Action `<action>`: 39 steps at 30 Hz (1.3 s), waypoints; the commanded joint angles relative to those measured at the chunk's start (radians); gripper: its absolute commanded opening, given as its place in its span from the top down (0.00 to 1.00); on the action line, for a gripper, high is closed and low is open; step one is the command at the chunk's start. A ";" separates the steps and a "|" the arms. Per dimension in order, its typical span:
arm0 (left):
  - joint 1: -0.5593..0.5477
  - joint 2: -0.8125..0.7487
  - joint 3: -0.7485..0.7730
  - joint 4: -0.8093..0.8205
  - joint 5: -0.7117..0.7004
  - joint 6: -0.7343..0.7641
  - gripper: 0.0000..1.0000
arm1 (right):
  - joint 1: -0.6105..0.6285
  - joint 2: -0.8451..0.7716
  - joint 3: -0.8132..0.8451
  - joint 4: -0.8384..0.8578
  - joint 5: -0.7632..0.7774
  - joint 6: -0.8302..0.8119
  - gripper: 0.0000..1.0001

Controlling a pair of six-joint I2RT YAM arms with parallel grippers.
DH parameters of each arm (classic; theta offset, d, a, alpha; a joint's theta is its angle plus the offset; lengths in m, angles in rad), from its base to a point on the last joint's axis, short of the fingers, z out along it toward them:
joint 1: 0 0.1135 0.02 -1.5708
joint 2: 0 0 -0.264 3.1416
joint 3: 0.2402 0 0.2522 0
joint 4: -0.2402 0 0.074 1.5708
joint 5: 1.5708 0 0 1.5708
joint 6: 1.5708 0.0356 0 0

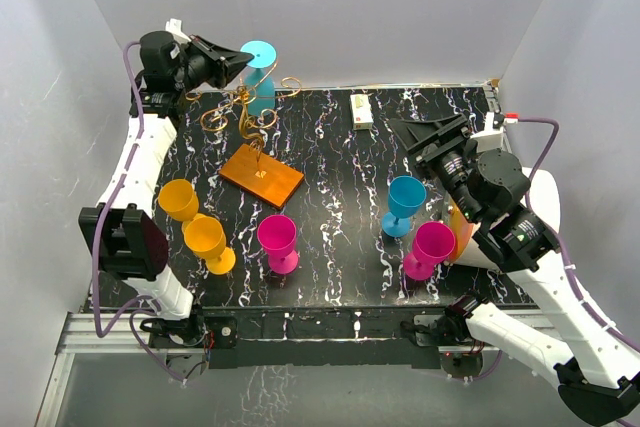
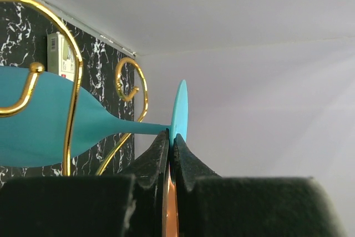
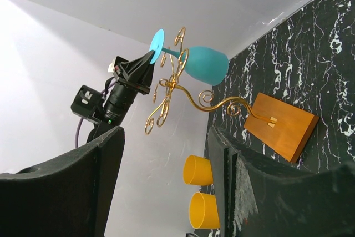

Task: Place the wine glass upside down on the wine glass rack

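The left gripper is clenched on the rim of the foot of the teal wine glass, pinching the thin disc edge-on. That grip keeps the fingers clear of bowl and stem, so the stem can slip into a wire loop w/o the jaws fouling the rack.

The glass is up at the rack's far side, inverted, w/ the foot on top and the bowl hanging below among the curled arms. In the left wrist view the stem runs just beside a gold loop, and a hooked arm crosses in front of the bowl. Whether the foot already bears on the wire can't be told. It is prob. not let go yet, since the jaws are closed on it.

The right gripper is released w/ nothing between its fingers. It sits well apart over the table's right side, facing the rack, prob. just standing by.

Materials:
- **Glass:** looks like smooth opaque plastic, w/ a flat round foot, slim stem and rounded bowl.
- **Rack:** thin shiny gold wire w/ ball-tipped curls on a slim stem, fixed to a flat rectangular orange-brown base that looks like wood.
- **Table**: black w/ white marble-like veining.

Other glasses stand on the table, incl. a yellow glass, a magenta glass and a blue glass. A small white box lies near the far edge.
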 commanded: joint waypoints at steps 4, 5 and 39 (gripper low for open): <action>-0.016 -0.037 -0.001 0.042 0.047 -0.027 1.00 | 0.003 -0.009 -0.012 0.025 -0.009 0.018 0.41; -0.020 -0.032 0.003 0.042 0.047 -0.027 1.00 | 0.003 -0.009 -0.012 0.025 -0.010 0.018 0.41; -0.073 0.129 0.219 -0.049 -0.060 0.050 1.00 | 0.002 -0.015 -0.019 0.014 0.023 0.013 0.41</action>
